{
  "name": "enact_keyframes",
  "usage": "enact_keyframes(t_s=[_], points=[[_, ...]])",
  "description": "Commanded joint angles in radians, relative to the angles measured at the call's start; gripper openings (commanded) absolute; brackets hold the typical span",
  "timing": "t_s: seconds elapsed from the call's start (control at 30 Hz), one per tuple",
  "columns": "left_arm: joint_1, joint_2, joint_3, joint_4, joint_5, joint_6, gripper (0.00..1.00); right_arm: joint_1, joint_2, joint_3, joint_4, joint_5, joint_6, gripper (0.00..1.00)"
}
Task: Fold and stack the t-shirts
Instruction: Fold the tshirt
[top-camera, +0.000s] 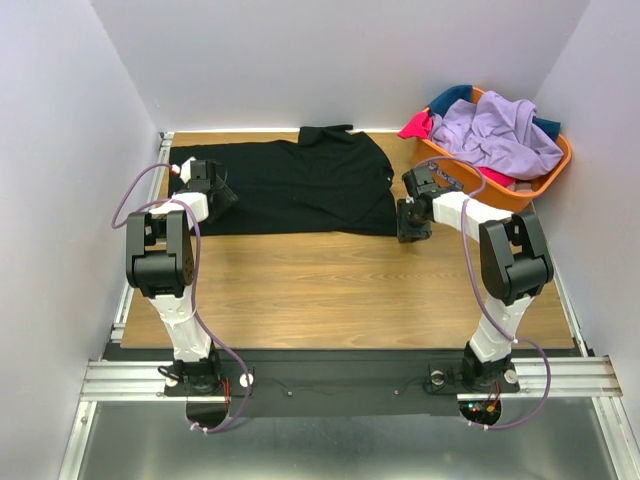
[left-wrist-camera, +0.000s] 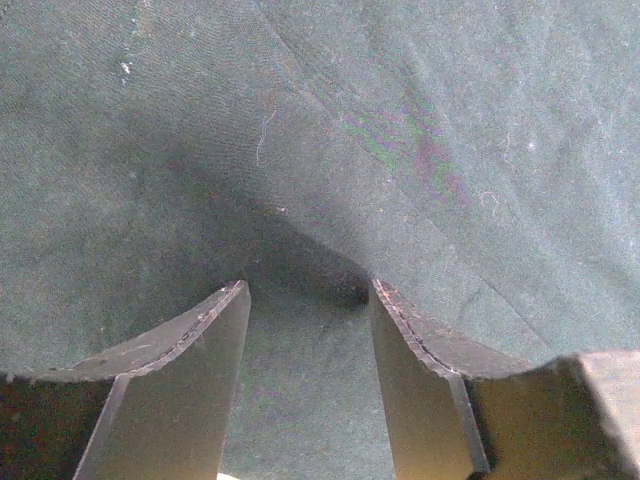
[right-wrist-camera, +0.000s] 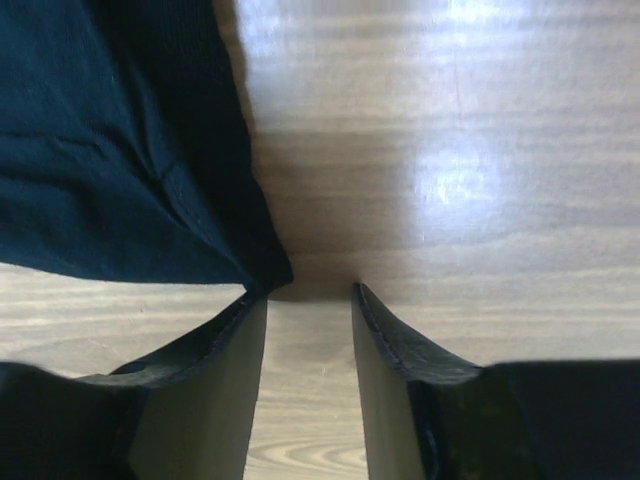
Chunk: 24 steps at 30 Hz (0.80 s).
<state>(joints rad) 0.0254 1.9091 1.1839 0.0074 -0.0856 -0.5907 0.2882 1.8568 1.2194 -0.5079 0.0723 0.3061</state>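
Top external view showed you the black t-shirt (top-camera: 290, 185) spread flat on the table (top-camera: 330, 290), ready for folding. Your left gripper (left-wrist-camera: 308, 300) stood jaws apart on its left edge and your right gripper (right-wrist-camera: 308, 300) stood jaws apart beside its near-right corner. Neither was clamped.

The black t-shirt (left-wrist-camera: 430, 130) fills the view, a seam crossing it diagonally. The left pincer (left-wrist-camera: 308, 292) rests parted against it.

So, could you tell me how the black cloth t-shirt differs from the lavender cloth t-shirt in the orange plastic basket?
The black t-shirt lies spread flat on the wooden table; the lavender t-shirt sits crumpled in the orange basket. The left gripper and right gripper are at the black one's edges; neither touches the lavender one. Both are soft cloth.
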Motion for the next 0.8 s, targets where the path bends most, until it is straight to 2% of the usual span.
enact_keyframes(t_s=[0.0, 0.23, 0.47, 0.77], points=[[0.007, 0.011, -0.038, -0.122, -0.042, 0.029, 0.61, -0.006, 0.036, 0.037, 0.141, -0.052, -0.004, 0.44], [0.01, 0.021, -0.026, -0.141, -0.054, 0.037, 0.54, -0.006, 0.044, 0.052, 0.183, -0.135, -0.021, 0.41], [0.019, 0.024, -0.021, -0.15, -0.057, 0.032, 0.54, -0.006, 0.035, 0.06, 0.189, -0.209, 0.001, 0.41], [0.036, 0.024, -0.027, -0.162, -0.059, 0.04, 0.54, -0.006, 0.07, 0.068, 0.19, -0.166, 0.019, 0.39]])
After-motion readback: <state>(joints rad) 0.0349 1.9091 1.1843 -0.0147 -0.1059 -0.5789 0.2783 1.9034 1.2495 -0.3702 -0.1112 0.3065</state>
